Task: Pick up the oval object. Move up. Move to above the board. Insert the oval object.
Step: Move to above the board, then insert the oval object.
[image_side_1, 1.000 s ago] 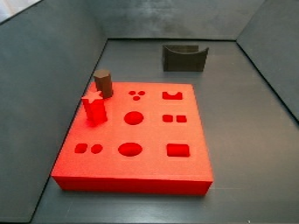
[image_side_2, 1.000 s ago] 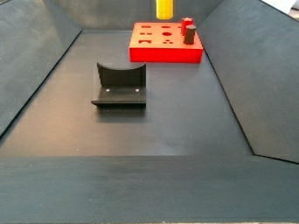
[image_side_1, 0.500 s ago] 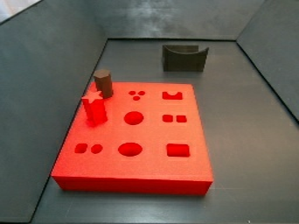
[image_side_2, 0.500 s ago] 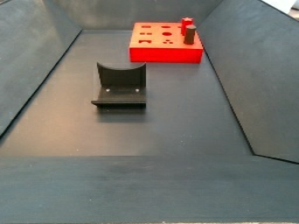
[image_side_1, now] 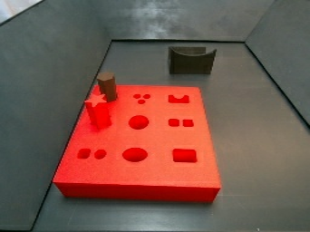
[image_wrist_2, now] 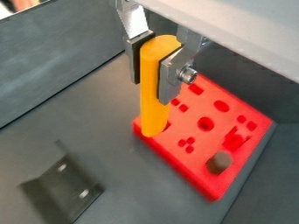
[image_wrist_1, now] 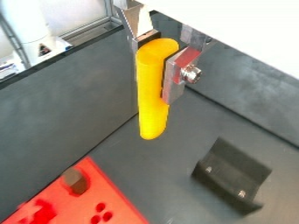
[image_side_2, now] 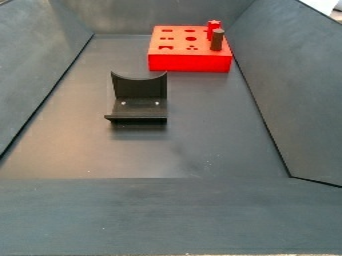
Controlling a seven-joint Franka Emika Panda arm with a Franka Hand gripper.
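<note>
The oval object, a long orange-yellow peg (image_wrist_1: 153, 87), hangs upright in the gripper (image_wrist_1: 158, 57). Both wrist views show the silver fingers shut on its upper part (image_wrist_2: 156, 87). The gripper (image_wrist_2: 156, 66) is high above the floor, and in a wrist view the peg's lower end lines up with a corner of the red board (image_wrist_2: 233, 131). The board (image_side_1: 158, 145) lies flat with several shaped holes and also shows in the other side view (image_side_2: 187, 64). Neither the gripper nor the peg appears in the side views.
A short dark brown cylinder (image_side_1: 107, 86) and a red peg (image_side_1: 98, 112) stand in the board's holes, also in the other side view (image_side_2: 214, 40). The dark grey fixture (image_side_2: 136, 97) (image_side_1: 191, 59) stands on the floor apart from the board. Grey sloping walls enclose the floor.
One second ago the peg's yellow lower end showed above the board at the top of a side view. It has since left that view. The board and pegs have not moved.
</note>
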